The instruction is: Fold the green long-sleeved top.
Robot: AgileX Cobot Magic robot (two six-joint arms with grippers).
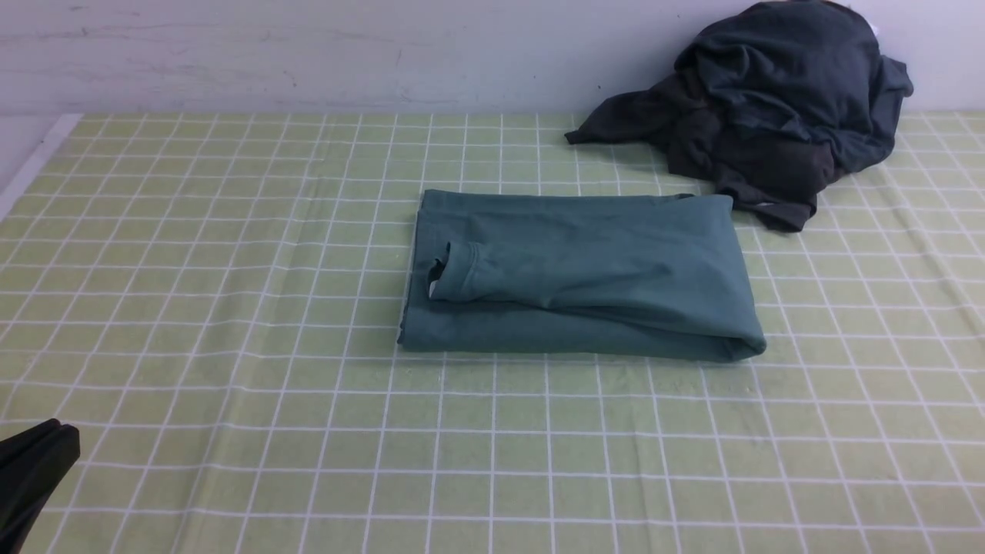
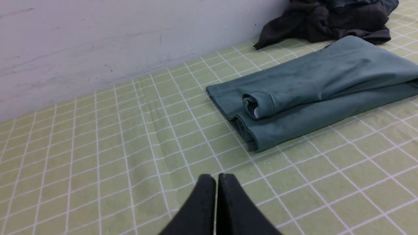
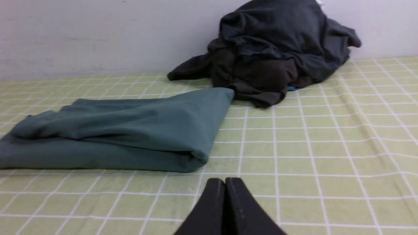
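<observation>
Both my claws, left (image 2: 216, 178) and right (image 3: 225, 181), are pinched shut on nothing, clear of the green top (image 1: 577, 273) lying folded mid-table beside the dark heap (image 1: 762, 108), so folding looks finished; next I'd just stay clear.

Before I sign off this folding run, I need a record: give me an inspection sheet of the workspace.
Surface: green checked cloth, lightly creased.
Job's things: green long-sleeved top folded into a rectangle, one cuff lying on top.
Clutter: dark grey clothes heap against the wall, its edge meeting the top's far corner.
Grippers: left gripper and right gripper shut, empty, clear of the top.
Cables: nothing seen.
Surroundings: plain pale wall.
</observation>
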